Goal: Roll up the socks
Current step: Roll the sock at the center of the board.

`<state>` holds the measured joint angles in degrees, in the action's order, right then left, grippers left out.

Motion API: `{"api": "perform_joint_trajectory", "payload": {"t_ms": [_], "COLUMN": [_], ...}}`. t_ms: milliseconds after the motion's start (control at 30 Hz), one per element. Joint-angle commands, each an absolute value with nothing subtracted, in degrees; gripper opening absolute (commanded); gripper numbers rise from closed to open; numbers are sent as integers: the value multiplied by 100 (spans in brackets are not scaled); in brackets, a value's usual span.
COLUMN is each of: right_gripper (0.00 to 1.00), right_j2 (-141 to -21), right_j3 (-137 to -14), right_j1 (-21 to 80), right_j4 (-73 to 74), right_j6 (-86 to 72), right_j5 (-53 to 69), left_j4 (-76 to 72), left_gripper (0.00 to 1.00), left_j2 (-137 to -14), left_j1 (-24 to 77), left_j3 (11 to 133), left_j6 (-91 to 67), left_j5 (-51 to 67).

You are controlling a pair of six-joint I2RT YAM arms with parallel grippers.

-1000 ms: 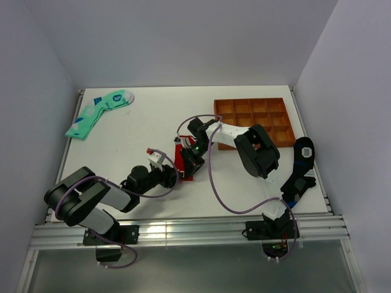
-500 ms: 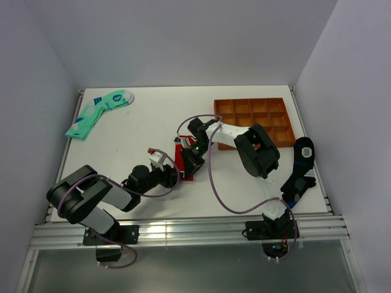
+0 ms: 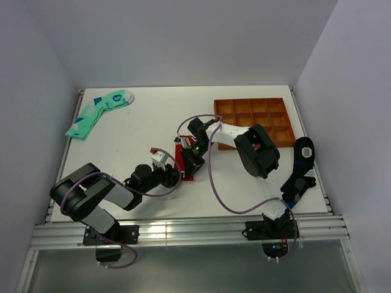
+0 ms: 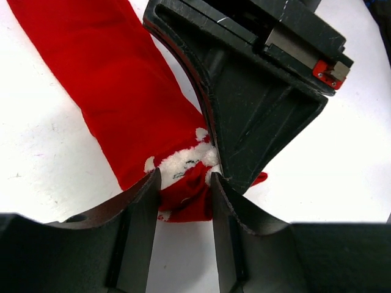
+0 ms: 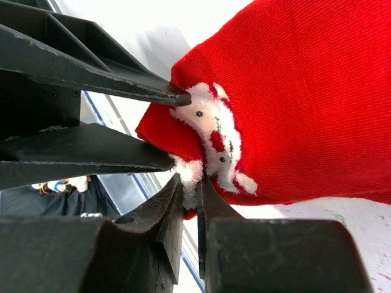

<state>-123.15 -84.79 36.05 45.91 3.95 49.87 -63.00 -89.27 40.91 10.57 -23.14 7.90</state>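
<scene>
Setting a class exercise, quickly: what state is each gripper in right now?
Left gripper: closed on the socks' marked end.
Right gripper: closed, pinching the socks too.

- Edges the left gripper (image 4: 183,177) rightward over the counter (image 3: 140,128), closer against the socks (image 4: 122,85).
- Narrows its jaws around the socks' white-marked end.
- Swings the left elbow (image 3: 76,195) rightward too.

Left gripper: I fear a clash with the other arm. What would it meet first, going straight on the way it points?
The end of the sock, already between the left gripper's fingers; just beyond, probably the right gripper pinching that end; depth is unclear.
</scene>
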Motion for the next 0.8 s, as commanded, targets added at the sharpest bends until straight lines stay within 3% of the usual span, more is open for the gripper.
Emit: {"api": "perform_joint_trajectory", "payload": {"t_ms": [0,167,500,667,700,767], "right_gripper": [0,0,0,0,0,0], "right_j2": [-12217,-12243,-12234,-12191,-12190,-12182], "right_j3": [-8552,-8543,-8385,-8183,-8165,-8156], "right_j1": [3551,3551,3542,3524,3524,3533], "right_j4": [4658,4632,4316,4061,4043,4060], "right_j6": [431,431,281,211,211,211], "right_j5": [5001,5019,4887,4922,4904,4861], "left_j4": [-6284,-6179,-5889,-5819,-5784,-5775], "left_gripper": [43,36,0,1,20,29], "left_j2": [-9044,-9123,-9237,-9150,-9097,-8835], "left_j1": [4166,4192,4201,4201,4201,4201], "left_j3": [1239,1309,1476,1450,1450,1380], "left_j6": [-2171,-2180,-2215,-2294,-2311,-2347], "left_j5": [730,624,545,414,370,256]}}
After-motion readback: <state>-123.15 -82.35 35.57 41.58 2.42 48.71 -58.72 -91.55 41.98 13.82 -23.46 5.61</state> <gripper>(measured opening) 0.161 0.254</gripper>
